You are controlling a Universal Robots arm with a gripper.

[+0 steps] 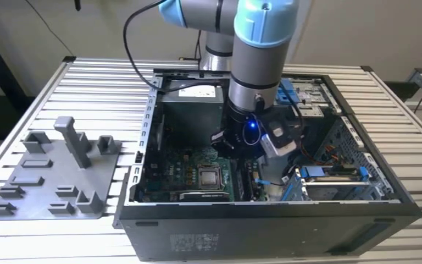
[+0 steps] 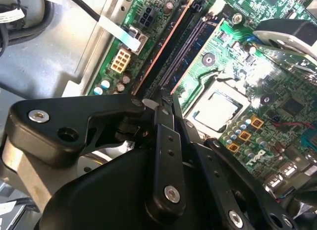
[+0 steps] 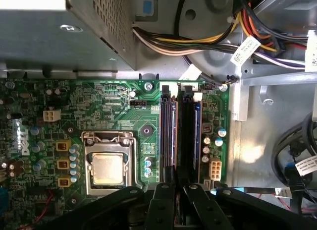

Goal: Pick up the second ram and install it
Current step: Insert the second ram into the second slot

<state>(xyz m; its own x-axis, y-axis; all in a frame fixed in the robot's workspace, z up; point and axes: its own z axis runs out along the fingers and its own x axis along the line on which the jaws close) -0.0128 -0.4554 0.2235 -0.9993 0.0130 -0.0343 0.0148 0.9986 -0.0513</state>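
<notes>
1. The open case [image 1: 270, 225] is seen lying on the desk [image 1: 94, 82], towards the exterior view's right edge.
2. The hand [image 2: 166, 103] is seen inside the case, low over the motherboard [image 3: 114, 98], its fingers [image 2: 163, 136] drawn together.
3. The ram [image 3: 168, 136] is seated upright in the slot nearest the processor socket [image 3: 108, 168], just beyond the fingertips.
4. Whether the ram is touched by the tips cannot be told.
5. A grey tray [image 1: 50, 187] is seen near the desk's edge at the exterior view's left.

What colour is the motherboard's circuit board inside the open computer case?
Green. The motherboard shows best in the first wrist view, around the silver processor socket.
</notes>
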